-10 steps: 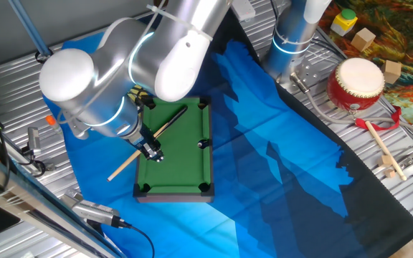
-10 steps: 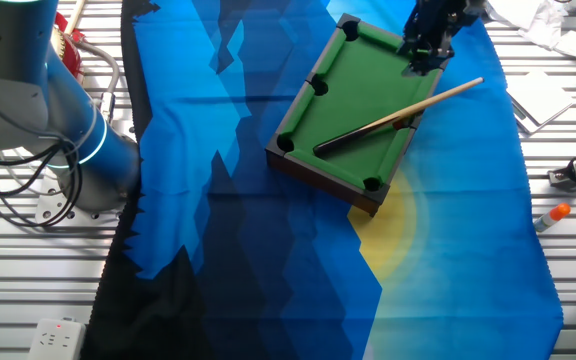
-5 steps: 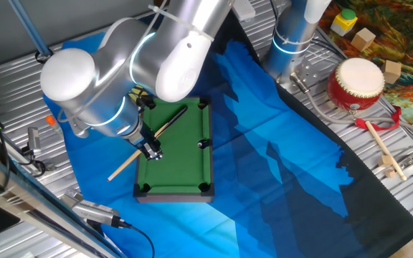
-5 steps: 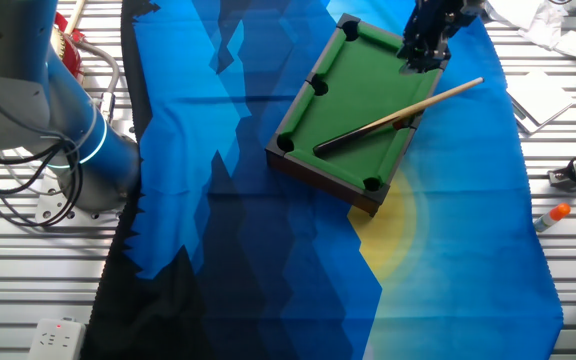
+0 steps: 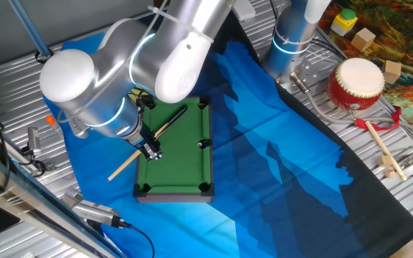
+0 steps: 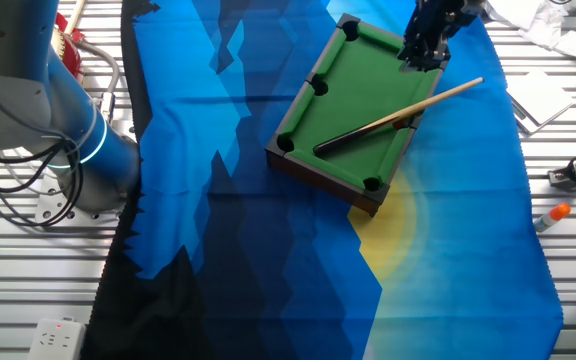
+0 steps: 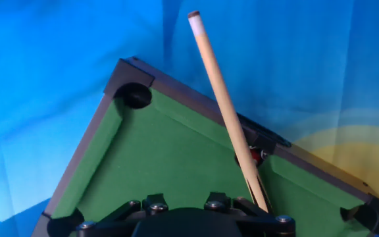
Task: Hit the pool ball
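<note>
- Our gripper [image 5: 151, 150] hangs low over the pool table [image 5: 185, 154] at its left rail, just beside the cue [image 5: 149, 140]; in the hand view the fingertips show at the bottom edge, apart.
- The cue [image 6: 398, 114] lies slantwise across the felt, its pale tip overhanging the rail onto the blue cloth [image 6: 268, 250].
- We cannot find the pool ball; something small and reddish shows by the side pocket under the cue [image 7: 226, 108] in the hand view, too unclear to name.
- We judge the cue must first be gripped squarely near its butt, and lined up with the ball once found.
</note>
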